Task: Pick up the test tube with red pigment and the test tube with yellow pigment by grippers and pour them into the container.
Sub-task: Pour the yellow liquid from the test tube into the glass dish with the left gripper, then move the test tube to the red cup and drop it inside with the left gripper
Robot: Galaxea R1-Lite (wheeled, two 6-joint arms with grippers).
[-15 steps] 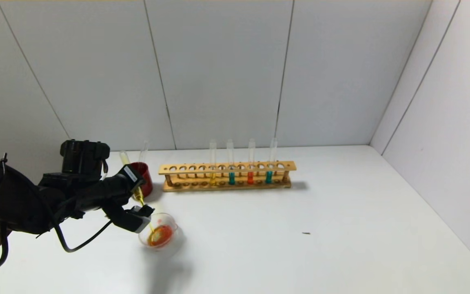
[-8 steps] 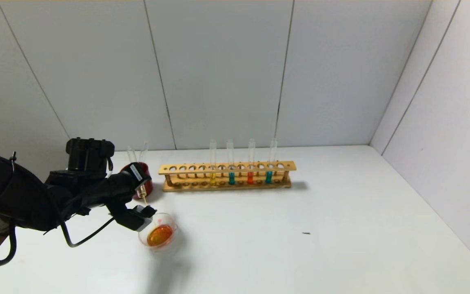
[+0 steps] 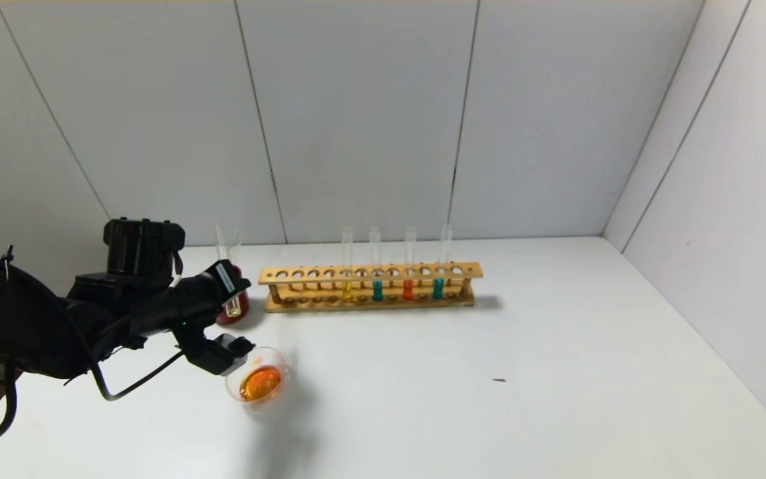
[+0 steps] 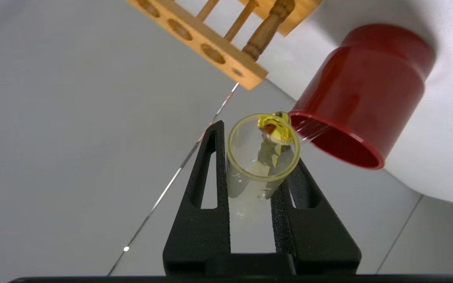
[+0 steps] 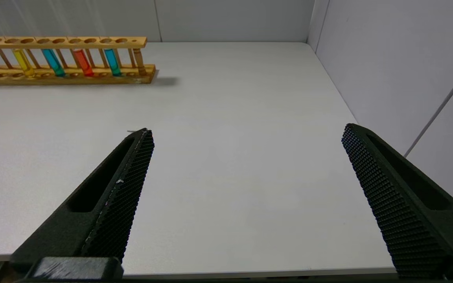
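My left gripper is shut on the test tube with yellow pigment, held steeply mouth-down just above and behind the container. The tube holds only yellow residue, seen between the fingers in the left wrist view. The container, a low clear glass dish, holds orange liquid. A test tube with red pigment stands in the wooden rack. My right gripper is open and empty over bare table at the right, out of the head view.
A dark red cup stands behind the held tube with an empty clear tube in it; the cup shows beside the tube in the left wrist view. The rack also holds a yellow tube and two teal tubes.
My left gripper has tipped the yellow tube from tilted mouth-down over the dish to steeply mouth-down, and moved slightly up. The dish's liquid has settled orange.
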